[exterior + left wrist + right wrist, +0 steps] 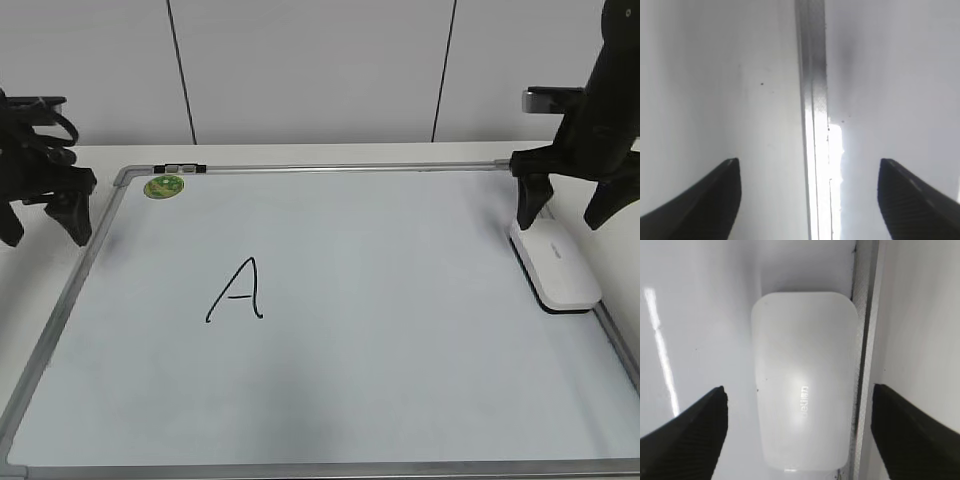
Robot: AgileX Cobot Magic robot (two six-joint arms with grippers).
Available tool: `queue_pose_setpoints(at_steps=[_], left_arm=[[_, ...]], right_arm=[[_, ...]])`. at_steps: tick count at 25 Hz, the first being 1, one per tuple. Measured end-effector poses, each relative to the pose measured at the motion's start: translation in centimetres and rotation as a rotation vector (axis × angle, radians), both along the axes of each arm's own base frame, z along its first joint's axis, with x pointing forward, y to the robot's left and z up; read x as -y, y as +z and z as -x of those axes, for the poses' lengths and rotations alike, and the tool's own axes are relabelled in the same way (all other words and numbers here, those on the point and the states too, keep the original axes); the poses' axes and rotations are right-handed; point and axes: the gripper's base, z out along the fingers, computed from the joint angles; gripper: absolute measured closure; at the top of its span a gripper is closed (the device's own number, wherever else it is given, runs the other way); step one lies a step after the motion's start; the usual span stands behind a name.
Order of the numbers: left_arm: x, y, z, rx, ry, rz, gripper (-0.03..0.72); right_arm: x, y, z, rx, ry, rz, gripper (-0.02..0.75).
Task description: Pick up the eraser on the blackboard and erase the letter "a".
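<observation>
A large white dry-erase blackboard with a silver metal frame lies flat on a pale table. A round green sticker sits near its far left corner. The only writing visible is a tall, angular capital "A" in black marker, left of centre; no small lowercase "a" shows in any view.

The flat white rounded plastic eraser lies on the board, tight along the right frame rail and well apart from the letter. The black right gripper hangs above its far end with its jaws spread wide and nothing held. From the wrist, the eraser sits between the two fingertips, grey lettering facing up, seemingly lined up for a grasp across its width.

The frame rail runs right beside the eraser's outer edge, so one finger will likely need to drop on or just outside it; that looks like the main hindrance.

The black left gripper hovers over the board's left edge, also spread open and empty, its fingers straddling the left rail. It is moving, clear of the work.
</observation>
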Motion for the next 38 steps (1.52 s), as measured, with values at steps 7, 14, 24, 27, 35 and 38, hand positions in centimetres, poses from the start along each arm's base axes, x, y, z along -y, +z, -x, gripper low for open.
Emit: queue_pose_setpoints(at_steps=[7, 14, 24, 27, 35, 38], left_arm=[[-0.2, 2.1, 1.2, -0.033, -0.009, -0.023, 0.001], [-0.4, 4.1, 2.8, -0.092, -0.013, -0.034, 0.097], [-0.4, 11.7, 7.1, 0.092, -0.022, -0.026, 0.244], [-0.1, 13.1, 9.8, 0.123, -0.039, -0.023, 0.259], [-0.8, 14.2, 18.6, 0.291, -0.047, -0.036, 0.265], [-1.1, 14.3, 22.1, 0.37, -0.048, -0.034, 0.266]], right_arm=[[0.0, 3.4, 0.8, 0.08, -0.007, -0.002, 0.076], [0.0, 7.6, 2.1, 0.173, -0.046, -0.011, 0.162], [-1.0, 9.6, 6.9, 0.163, -0.072, -0.081, 0.231], [-1.9, 10.5, 8.6, 0.174, -0.046, -0.084, 0.234], [-3.5, 14.6, 17.2, 0.359, 0.052, -0.059, 0.235], [-3.1, 15.4, 21.0, 0.467, 0.057, -0.074, 0.235]])
